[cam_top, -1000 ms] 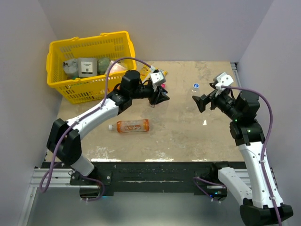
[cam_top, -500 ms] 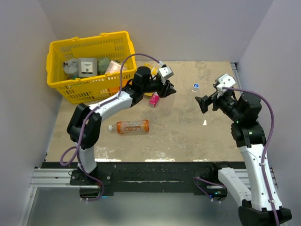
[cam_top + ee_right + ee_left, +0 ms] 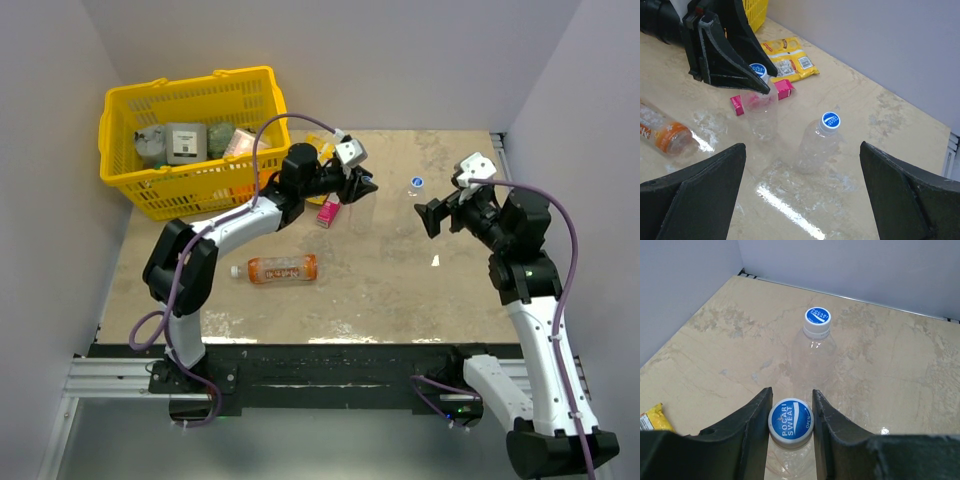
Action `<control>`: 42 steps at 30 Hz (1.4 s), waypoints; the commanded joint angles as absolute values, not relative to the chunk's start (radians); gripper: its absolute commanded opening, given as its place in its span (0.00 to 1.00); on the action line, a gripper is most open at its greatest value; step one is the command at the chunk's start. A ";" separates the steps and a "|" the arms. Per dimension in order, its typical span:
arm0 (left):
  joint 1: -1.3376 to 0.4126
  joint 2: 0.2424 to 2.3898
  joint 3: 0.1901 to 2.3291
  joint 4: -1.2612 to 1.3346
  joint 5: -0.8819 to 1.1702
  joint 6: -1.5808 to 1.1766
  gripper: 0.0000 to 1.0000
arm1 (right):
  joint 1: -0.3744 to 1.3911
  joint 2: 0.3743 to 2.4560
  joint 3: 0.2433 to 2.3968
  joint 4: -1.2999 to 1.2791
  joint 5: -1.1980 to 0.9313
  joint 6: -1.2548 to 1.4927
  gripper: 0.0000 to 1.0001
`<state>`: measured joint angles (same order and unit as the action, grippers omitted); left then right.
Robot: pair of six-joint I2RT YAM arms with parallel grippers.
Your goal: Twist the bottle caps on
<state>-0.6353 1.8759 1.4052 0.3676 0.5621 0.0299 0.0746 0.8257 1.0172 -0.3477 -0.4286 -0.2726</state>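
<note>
Orange bottle: the orange bottle (image 3: 283, 268) lies on its side nearest the table's (image 3: 400, 290) near edge, left of centre, long axis along that edge. It is well apart from both grippers, and whether its cap is tight is too small to tell.
Right gripper: the right gripper (image 3: 424, 218) hangs over the right half of the table, jaws wide apart and holding nothing, pointed left toward the clear bottles.
Left gripper: the left gripper (image 3: 364, 187) reaches in from the left, past mid-table, jaws clamped on the cap (image 3: 791, 421), one finger on each side of its rim.
Held bottle: the clear bottle (image 3: 761, 112) stands upright under that cap, long axis vertical and running straight down from the fingers. The cap's blue top faces up and sits level on the neck.
Key relation: the cap lies dead centre between the left fingers, on the bottle's axis, so a turn about that upright axis looks like the move in hand.
Nearer arm: the left arm has the cap. The right is free and to the bottle's right, probably the one to steady the body.
Second bottle: the second bottle (image 3: 817, 145) stands upright toward the far right corner with its cap (image 3: 830, 120) on, between the held bottle and the right gripper, touching neither.
Basket: the basket (image 3: 130, 190) sits at the far left corner.
</note>
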 commanded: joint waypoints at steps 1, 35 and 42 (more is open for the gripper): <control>-0.630 1.881 1.399 0.476 0.566 0.008 0.16 | 0.067 0.836 1.069 -0.347 -0.426 -0.288 0.99; -0.623 1.924 1.365 0.489 0.531 0.008 0.56 | 0.057 0.887 1.088 -0.322 -0.449 -0.296 0.99; -0.621 1.924 1.364 0.495 0.528 0.008 0.59 | 0.057 0.894 1.089 -0.316 -0.453 -0.298 0.99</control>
